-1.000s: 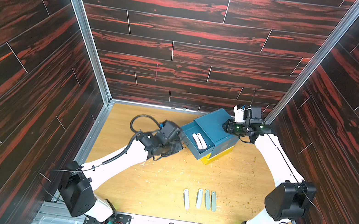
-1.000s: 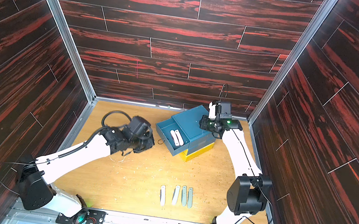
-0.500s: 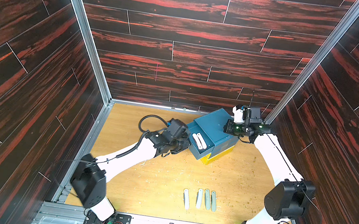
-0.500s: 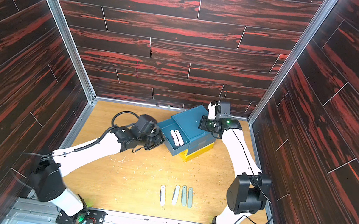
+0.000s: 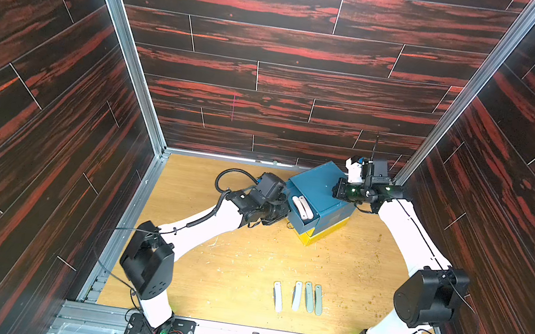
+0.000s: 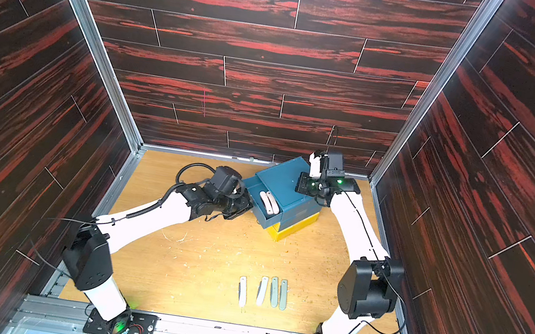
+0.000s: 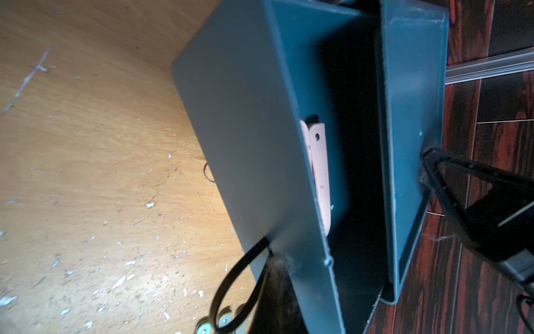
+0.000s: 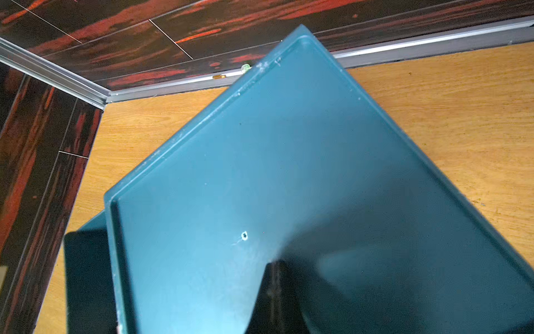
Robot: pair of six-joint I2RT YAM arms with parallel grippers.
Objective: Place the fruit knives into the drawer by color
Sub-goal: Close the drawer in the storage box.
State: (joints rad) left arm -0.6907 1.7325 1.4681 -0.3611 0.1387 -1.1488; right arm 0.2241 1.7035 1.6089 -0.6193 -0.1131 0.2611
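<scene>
Tabletop (image 5: 226, 262) lies open around four fruit knives (image 5: 296, 296); left gripper (image 5: 284, 210), right gripper (image 5: 339, 191) closed, seemingly touching drawer (image 5: 301, 225), cabinet (image 5: 317, 186).

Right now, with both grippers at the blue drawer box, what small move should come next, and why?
Probably the left gripper should push the open drawer shut. That gripper is closed and sits at the drawer front. The right gripper, also closed, rests on the cabinet top as if bracing it, and two pale knives already lie inside. Four more knives lie on the table.
</scene>
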